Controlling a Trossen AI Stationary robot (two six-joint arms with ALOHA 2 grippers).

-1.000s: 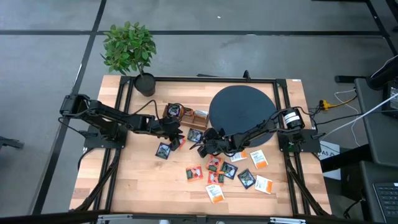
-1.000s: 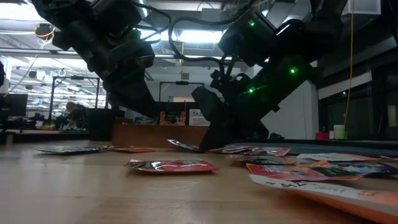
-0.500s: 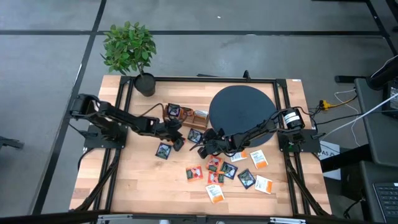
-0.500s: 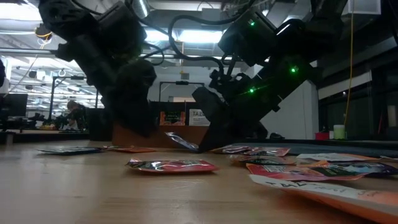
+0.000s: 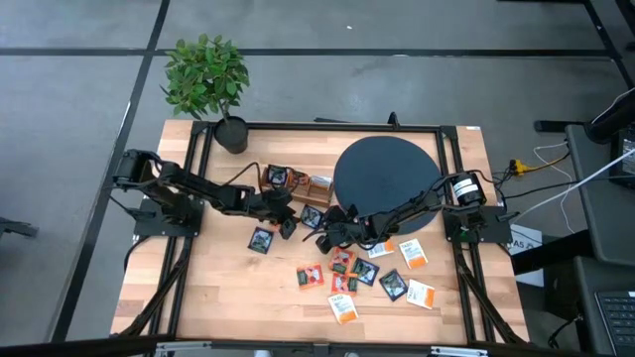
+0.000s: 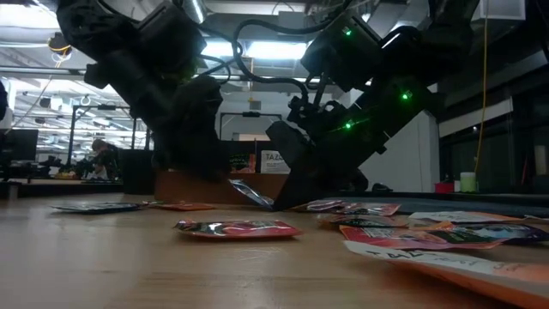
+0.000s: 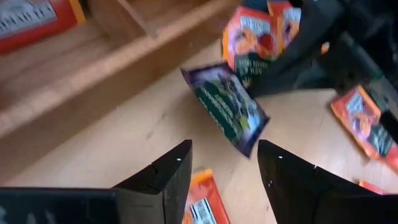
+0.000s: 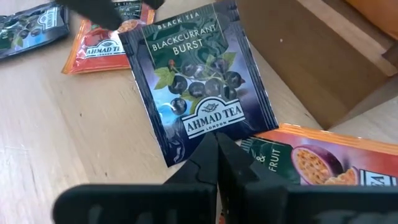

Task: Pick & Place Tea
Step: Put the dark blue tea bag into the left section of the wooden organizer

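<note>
Several small square tea sachets lie scattered on the table's near right part (image 5: 372, 273). My right gripper (image 5: 321, 236) is shut on a dark Blackcurrant sachet (image 8: 199, 93), which also shows in the high view (image 5: 311, 216) and tilted in the low view (image 6: 251, 194). My left gripper (image 7: 224, 168) is open just left of it (image 5: 287, 226), fingers pointing at the same dark sachet (image 7: 227, 106), with an orange sachet (image 7: 202, 199) lying flat beneath them. Another dark sachet (image 5: 261, 240) lies flat nearby. My right gripper pinches the dark sachet by the middle of one edge (image 8: 208, 138) between its two shut fingers, coming slanting down from the table's right. The held edge stays low by the table, and the free edge (image 6: 235, 184) stands tipped up toward the left arm.
The long wooden tray (image 5: 298, 183) with sachets in it lies just beyond both grippers. The big black disc (image 5: 385, 178) sits at the far right, under the right arm. A potted plant (image 5: 206, 84) stands at the far left corner. Bare wood (image 5: 218, 288) spans the near left.
My left arm has reached toward the table's right and lowered, bringing its open gripper close to the dark sachet. The sachet's free edge has tipped up higher while its held edge stayed by the right gripper, which kept still.
</note>
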